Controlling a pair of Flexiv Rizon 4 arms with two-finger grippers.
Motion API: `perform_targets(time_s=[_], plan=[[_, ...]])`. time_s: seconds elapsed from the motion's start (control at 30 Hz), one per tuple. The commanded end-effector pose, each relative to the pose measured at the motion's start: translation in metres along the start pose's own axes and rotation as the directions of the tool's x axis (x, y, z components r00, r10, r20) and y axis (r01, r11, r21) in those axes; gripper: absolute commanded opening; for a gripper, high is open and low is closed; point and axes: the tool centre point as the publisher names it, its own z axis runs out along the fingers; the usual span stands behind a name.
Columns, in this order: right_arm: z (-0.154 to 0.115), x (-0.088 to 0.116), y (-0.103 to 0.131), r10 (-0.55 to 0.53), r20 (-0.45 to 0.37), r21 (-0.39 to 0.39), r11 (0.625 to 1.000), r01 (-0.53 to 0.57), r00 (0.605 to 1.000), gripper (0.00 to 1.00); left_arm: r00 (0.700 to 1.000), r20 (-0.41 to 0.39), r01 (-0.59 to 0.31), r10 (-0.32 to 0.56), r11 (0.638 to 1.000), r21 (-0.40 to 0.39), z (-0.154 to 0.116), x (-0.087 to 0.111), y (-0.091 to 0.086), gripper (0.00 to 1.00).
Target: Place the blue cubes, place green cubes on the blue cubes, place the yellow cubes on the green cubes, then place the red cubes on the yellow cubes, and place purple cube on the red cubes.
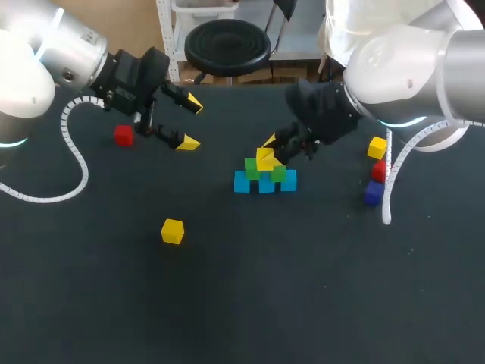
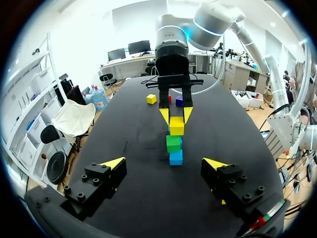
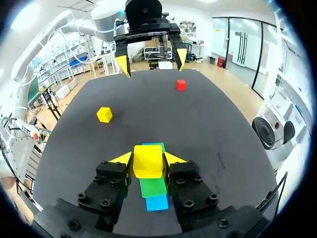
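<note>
The black table (image 1: pixel 227 303) carries three blue cubes (image 1: pixel 264 183) in a row, with two green cubes (image 1: pixel 251 168) on them. The held yellow cube (image 1: pixel 265 158) is atop the greens (resting or just above, I cannot tell), pinched from both sides by the right gripper (image 3: pixel 148 157). The left gripper (image 1: pixel 192 122) hangs spread wide near a red cube (image 1: pixel 123 135). A loose yellow cube (image 1: pixel 173 230) lies well apart.

Worktop (image 1: pixel 227 303) — matt black, cloth-like, lightly specked. Yellow cube (image 3: pixel 147 161): smooth plastic w/ slight sheen. Left claw (image 1: pixel 191 123) — matt black body; right arm (image 1: pixel 424 53) shell glossy silver.
</note>
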Motion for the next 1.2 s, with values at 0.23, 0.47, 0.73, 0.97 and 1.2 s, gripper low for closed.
perform_targets(time_s=[0.23, 0.47, 0.73, 0.97, 1.2], plan=[[0.002, 0.001, -0.006, 0.002, -0.002, -0.002, 1.0, -0.002, 1.0, 0.41, 1.0, -0.001, 0.0, 0.0, 1.0, 0.002, 0.0, 0.0, 0.001, 1.0], [0.001, 0.0, -0.009, 0.0, -0.002, -0.009, 1.0, 0.0, 1.0, 0.57, 1.0, -0.001, 0.0, 0.0, 1.0, 0.002, 0.0, 0.0, 0.001, 1.0], [-0.018, -0.001, -0.007, -0.037, 0.008, 0.025, 0.999, 0.037, 0.999, 1.0, 1.0, -0.001, 0.0, 0.0, 1.0, 0.002, 0.0, 0.0, 0.001, 1.0], [-0.051, 0.005, -0.003, -0.101, -0.009, 0.023, 0.995, 0.101, 0.995, 1.0, 1.0, -0.001, 0.0, 0.0, 1.0, 0.002, 0.0, 0.0, 0.001, 1.0], [-0.088, 0.016, 0.002, -0.115, -0.029, 0.054, 0.992, 0.116, 0.993, 1.0, 1.0, -0.001, 0.0, 0.0, 1.0, 0.002, 0.0, 0.0, 0.001, 1.0]])
